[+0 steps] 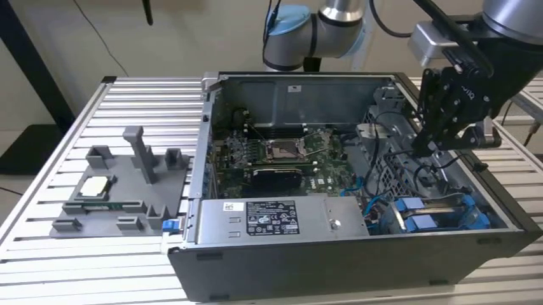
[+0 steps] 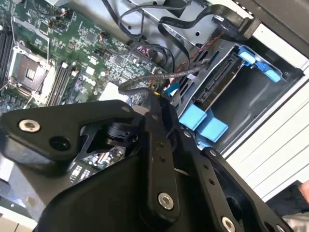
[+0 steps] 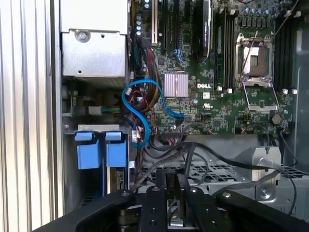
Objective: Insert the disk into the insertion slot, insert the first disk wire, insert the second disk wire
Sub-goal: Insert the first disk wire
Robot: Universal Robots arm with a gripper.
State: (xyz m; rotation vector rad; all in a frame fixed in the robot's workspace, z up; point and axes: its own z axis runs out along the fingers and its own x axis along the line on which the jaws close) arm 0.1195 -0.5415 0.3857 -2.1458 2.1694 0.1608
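The gripper [image 1: 421,152], fingers [image 2: 157,130] pinched on a black wire [image 2: 138,83], hung inside the computer case [image 1: 339,257] near the disk [image 2: 217,85] seated in the insertion slot [image 2: 253,94].

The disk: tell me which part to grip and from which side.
Probably the two blue tabs: they jut from the insertion slot at one end of the disk, whose body sits recessed inside it. Approach that end, closing across both tabs.

place: robotics lab | cues: slatted aluminium bench [image 1: 85,267], open computer case [image 1: 339,270], robot arm [image 1: 331,35]
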